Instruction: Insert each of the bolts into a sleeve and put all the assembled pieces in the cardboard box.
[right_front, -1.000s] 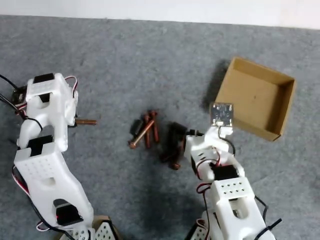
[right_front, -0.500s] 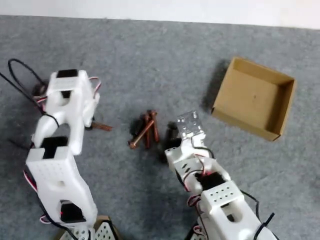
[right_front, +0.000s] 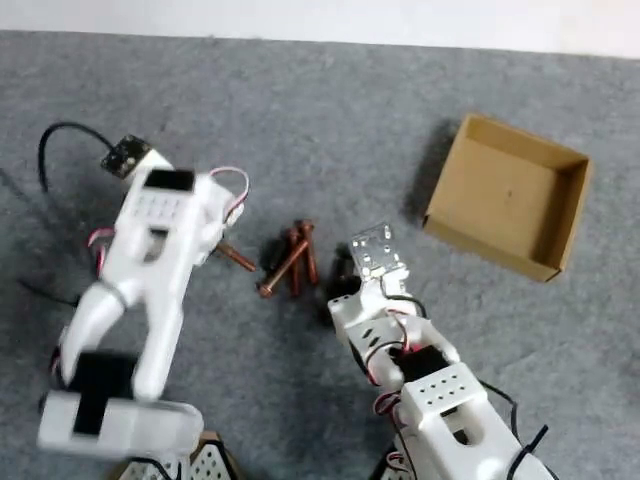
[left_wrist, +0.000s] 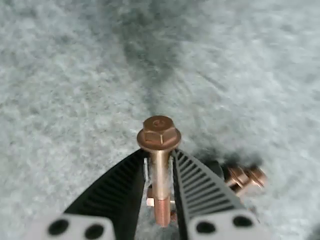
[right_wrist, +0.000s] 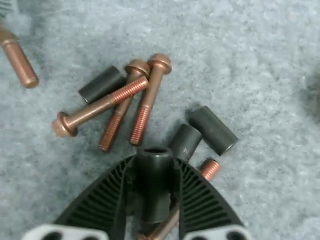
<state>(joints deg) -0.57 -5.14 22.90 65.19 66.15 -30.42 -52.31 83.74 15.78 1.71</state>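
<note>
- Left gripper (left_wrist: 159, 160): was clenched on one bolt (left_wrist: 159, 150), its hex head standing past the fingertips; held left of mid-bench (right_front: 330, 120).
- Loose bolts (right_front: 292, 258): three lay overlapped at mid-bench, just beside the held bolt.
- Right gripper (right_wrist: 155, 162): grasped one sleeve (right_wrist: 154, 192) lengthwise.
- Loose sleeves (right_wrist: 212, 130): lay just ahead of it.
- Cardboard box (right_front: 488, 248): sat near the right edge, with open bench between.
</note>
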